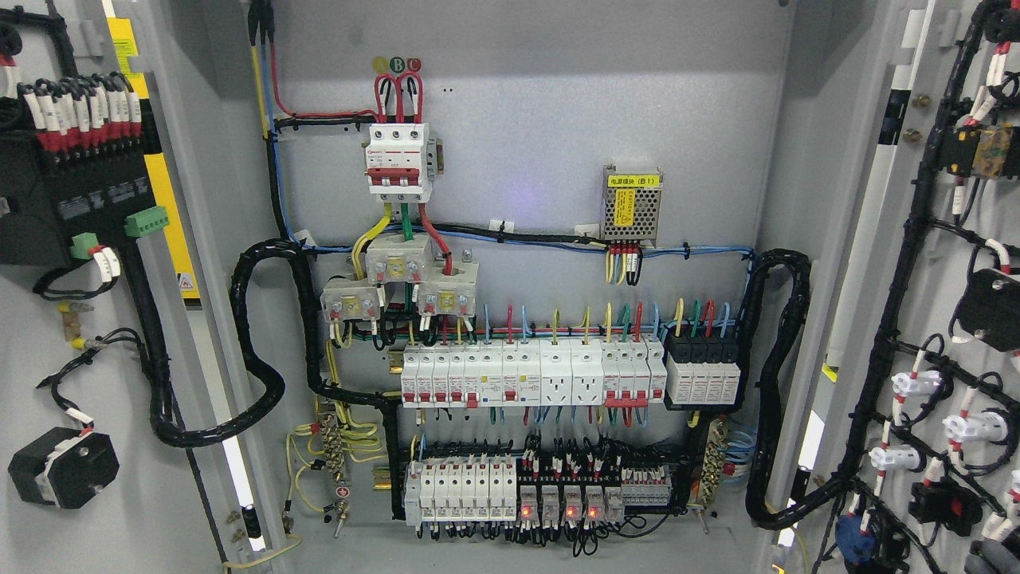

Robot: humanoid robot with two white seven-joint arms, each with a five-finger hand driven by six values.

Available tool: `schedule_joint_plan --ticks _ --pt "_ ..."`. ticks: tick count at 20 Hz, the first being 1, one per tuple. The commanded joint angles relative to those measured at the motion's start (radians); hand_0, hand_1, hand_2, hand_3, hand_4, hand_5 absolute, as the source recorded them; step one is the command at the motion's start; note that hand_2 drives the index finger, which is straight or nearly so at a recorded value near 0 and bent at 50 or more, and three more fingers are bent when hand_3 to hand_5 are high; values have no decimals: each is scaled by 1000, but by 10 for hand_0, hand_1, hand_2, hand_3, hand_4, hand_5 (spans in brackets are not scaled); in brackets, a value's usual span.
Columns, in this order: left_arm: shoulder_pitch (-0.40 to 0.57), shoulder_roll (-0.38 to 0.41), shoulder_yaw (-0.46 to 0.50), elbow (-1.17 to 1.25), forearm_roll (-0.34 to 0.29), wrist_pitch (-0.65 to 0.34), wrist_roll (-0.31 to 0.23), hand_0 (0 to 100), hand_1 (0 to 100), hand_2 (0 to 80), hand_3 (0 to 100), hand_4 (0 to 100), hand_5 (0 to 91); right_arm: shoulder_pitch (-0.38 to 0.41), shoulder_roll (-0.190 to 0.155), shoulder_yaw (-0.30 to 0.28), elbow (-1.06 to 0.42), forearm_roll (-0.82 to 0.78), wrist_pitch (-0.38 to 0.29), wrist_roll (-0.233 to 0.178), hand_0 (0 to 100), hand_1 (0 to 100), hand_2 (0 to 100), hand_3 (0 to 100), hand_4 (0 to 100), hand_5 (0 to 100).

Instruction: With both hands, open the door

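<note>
The grey electrical cabinet stands with both doors swung wide open. The inside of the left door (48,526) fills the picture's left edge and carries black modules and wiring. The inside of the right door (928,263) fills the right edge and carries black cable looms and white connectors. The cabinet's back panel (518,112) shows between them. Neither of my hands nor arms shows in the head view.
On the back panel sit a red-and-white main breaker (398,159), a small metal power supply (632,203), rows of white breakers (526,375) and relays with red lights (558,506). Thick black cable conduits (255,399) loop from each door into the cabinet.
</note>
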Motion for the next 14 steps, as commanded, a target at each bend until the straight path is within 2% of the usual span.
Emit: schedule_joint_plan --ticks 1,9,12,14 --pt "-29 111 94 129 53 10 -3 120 556 0 0 0 0 4 7 -69 21 -21 1 2 0 500 40 0 0 0" --pt "-105 212 95 270 63 40 -3 120 556 0 0 0 0 4 7 -92 23 -84 1 2 0 500 40 0 0 0" --pt "-142 237 95 313 109 100 -3 120 556 0 0 0 0 4 5 -110 38 -86 2 2 0 500 40 0 0 0" --pt "-170 254 95 336 110 103 -3 120 556 0 0 0 0 4 4 -110 42 -86 2 2 0 500 40 0 0 0"
